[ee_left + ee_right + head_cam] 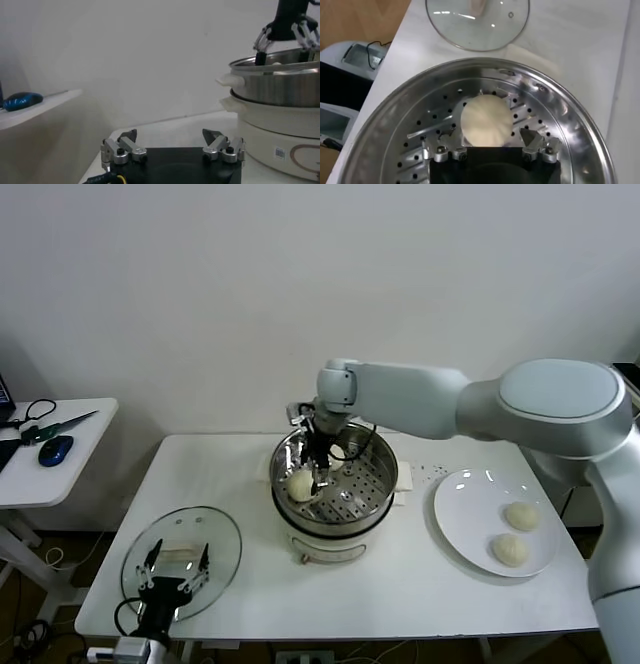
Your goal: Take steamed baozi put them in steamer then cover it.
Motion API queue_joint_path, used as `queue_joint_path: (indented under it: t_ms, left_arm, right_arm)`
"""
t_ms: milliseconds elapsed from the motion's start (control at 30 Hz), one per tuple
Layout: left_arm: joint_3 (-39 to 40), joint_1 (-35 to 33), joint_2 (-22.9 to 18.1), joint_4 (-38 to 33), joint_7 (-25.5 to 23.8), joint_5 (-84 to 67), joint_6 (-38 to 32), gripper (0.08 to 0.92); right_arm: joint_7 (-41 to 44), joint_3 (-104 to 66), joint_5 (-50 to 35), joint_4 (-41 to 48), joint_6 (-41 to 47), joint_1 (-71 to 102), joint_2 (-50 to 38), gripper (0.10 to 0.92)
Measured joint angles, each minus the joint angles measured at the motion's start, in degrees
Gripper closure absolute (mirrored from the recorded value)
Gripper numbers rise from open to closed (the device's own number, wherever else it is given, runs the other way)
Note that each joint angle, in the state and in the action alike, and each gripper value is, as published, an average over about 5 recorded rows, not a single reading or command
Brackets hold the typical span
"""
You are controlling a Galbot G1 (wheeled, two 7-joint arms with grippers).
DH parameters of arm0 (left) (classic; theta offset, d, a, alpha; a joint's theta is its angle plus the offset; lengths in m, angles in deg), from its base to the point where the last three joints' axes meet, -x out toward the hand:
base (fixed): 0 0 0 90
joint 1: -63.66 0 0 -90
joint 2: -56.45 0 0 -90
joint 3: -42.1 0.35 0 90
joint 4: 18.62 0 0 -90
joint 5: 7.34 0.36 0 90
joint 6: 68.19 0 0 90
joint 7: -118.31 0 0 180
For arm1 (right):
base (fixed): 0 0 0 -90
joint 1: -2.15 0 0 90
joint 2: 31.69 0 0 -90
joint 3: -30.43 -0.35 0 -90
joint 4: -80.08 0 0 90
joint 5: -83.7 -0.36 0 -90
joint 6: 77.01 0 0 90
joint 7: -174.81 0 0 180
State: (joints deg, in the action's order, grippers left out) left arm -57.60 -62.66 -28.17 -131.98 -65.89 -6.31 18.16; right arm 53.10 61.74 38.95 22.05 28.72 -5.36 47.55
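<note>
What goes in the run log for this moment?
right claw: open, over baozi in steamer | left claw: open, idle above cover | plate: two buns | cover off

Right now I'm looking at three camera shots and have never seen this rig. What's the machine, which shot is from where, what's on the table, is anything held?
It is a two-armed robot with a gripper on each arm.

The wide picture is from its head, looking down at a white table. The other two come from cameras on its wrists.

On the table: a steel steamer on a white pot base, a white plate with two baozi, and a glass lid lying flat.

The right gripper is down inside the steamer, open, with one baozi resting on the perforated bottom between its fingers. Nothing is held. A second pale bun seems to lie behind the gripper, but it is mostly hidden.

The left gripper hangs open over the lid at the table's near left, idle and empty.
</note>
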Motion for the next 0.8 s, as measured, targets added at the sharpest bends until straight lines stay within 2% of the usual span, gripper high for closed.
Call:
queue_joint_path:
  t_ms: [400, 600, 800]
  left_arm:
    - [0.1, -0.5, -0.6, -1.2, 0.1, 1.1, 0.6, 0.177]
    - [-0.2, -0.7, -0.6, -1.6, 0.2, 1.5, 0.9, 0.177]
    - [-0.5, -1.3, -1.0, -2.4, 0.2, 2.1, 1.2, 0.177]
  right_arm:
    - [2.4, -0.3, 4.7, -11.8, -1.9, -7.1, -18.8, 0.203]
    - [3.8, -2.9, 11.7, -16.3, -3.1, -5.6, -30.3, 0.203]
    - [5.1, -10.5, 21.3, -17.8, -5.0, 3.2, -40.7, 0.203]
